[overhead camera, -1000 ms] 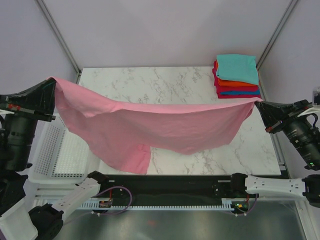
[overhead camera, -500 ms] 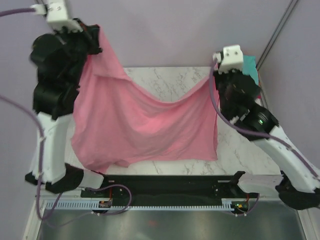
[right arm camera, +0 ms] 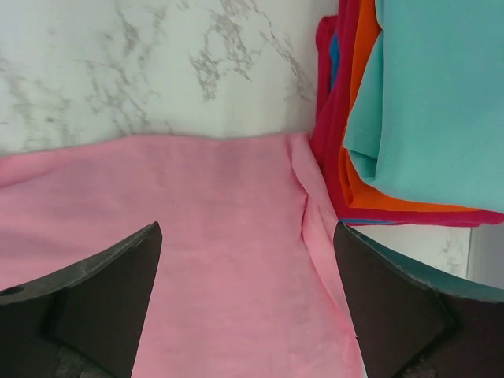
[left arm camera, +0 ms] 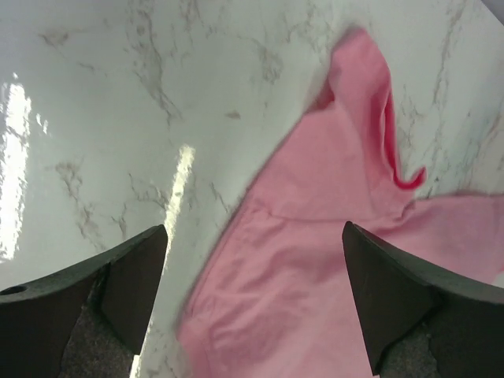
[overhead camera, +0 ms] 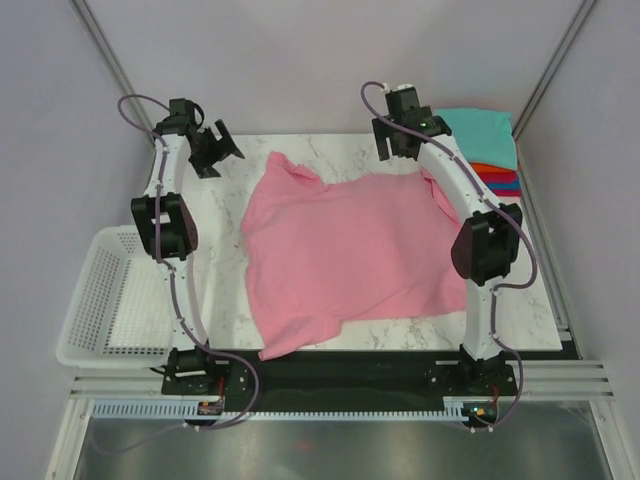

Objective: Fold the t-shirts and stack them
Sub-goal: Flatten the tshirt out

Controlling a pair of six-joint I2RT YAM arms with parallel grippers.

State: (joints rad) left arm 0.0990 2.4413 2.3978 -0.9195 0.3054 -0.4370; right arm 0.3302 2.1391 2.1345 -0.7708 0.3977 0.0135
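A pink t-shirt (overhead camera: 350, 250) lies spread and slightly rumpled on the marble table (overhead camera: 520, 300), held by nothing. My left gripper (overhead camera: 218, 152) hovers open over the far left, just off the shirt's upper left corner. The left wrist view shows that gripper (left arm camera: 253, 236) wide open above the pink t-shirt (left arm camera: 315, 260). My right gripper (overhead camera: 400, 140) is open at the shirt's far right corner. In the right wrist view it (right arm camera: 247, 228) stands wide open over the pink t-shirt (right arm camera: 220, 236). Beside it sits a stack of folded t-shirts (overhead camera: 485, 150), with teal (right arm camera: 441, 94) on top, then orange (right arm camera: 364, 47), then red (right arm camera: 335, 110).
A white mesh basket (overhead camera: 100, 300) sits off the table's left edge. Both arms stretch from their bases at the near edge to the far side, flanking the shirt. Grey walls close in the back and sides.
Both grippers have let go of the pink t-shirt, which dropped from hanging between them to lying on the table. The arms have lowered and reached toward the far edge.
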